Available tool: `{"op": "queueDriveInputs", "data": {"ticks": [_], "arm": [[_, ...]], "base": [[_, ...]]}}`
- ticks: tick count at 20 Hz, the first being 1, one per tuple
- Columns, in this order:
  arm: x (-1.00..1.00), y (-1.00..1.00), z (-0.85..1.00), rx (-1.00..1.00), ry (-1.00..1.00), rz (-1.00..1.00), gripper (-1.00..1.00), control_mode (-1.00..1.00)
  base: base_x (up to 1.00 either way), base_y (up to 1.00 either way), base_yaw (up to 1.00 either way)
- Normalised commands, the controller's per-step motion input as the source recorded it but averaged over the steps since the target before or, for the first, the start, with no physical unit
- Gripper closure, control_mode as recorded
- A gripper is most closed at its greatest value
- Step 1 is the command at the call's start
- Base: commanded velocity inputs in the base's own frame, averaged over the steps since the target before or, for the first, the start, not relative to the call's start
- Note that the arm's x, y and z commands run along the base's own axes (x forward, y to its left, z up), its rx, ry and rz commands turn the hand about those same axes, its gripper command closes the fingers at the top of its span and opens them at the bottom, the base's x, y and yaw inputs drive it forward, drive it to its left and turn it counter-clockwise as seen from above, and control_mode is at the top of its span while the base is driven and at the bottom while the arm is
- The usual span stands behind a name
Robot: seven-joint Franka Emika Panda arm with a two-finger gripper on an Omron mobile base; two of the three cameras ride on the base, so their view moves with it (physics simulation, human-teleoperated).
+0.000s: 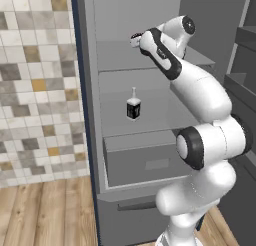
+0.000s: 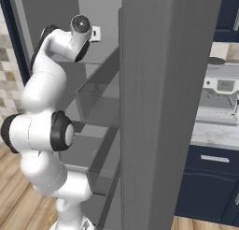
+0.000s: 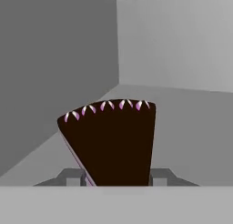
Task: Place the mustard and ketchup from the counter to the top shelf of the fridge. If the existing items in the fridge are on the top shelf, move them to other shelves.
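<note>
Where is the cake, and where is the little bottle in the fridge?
cake wedge (image 3: 111,143): hand view, on its dark top face.
clear bottle (image 1: 133,109): left base view, on its black label.

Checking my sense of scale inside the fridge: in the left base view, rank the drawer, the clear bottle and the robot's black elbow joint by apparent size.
1. Drawer, widest by far.
2. Elbow joint; it is nearer the camera, so its size is inflated.
3. Clear bottle, smallest, standing farther back on a shelf.

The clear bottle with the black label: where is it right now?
In the left base view the clear bottle stands upright on the fridge's middle shelf, below the top shelf where the arm reaches in.
</note>
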Motion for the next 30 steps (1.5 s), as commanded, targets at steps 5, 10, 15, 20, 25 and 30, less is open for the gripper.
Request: {"op": "queueDriveInputs", "data": {"ticks": [5, 10, 15, 20, 25, 30], "arm": [[-1.0, -0.58, 0.48, 0.1, -0.29, -0.02, 1.0, -1.0], [-1.0, -0.78, 0.64, 0.0, 0.01, -0.09, 1.0, -1.0], [-1.0, -0.63, 0.06, -0.1, 0.09, -0.1, 1.0, -1.0], [-1.0, -0.18, -0.62, -0.35, 0.27, -0.08, 1.0, -1.0], [-1.0, 0.0, -0.94, -0.46, 0.55, -0.1, 1.0, -1.0], [-0.2, -0.04, -0.67, -0.18, 0.49, -0.09, 1.0, -1.0]], "base": [[0.0, 0.0, 0.0], [0.0, 0.0, 0.0], [0.0, 0.0, 0.0], [0.0, 0.0, 0.0], [0.0, 0.0, 0.0], [0.0, 0.0, 0.0]]}}
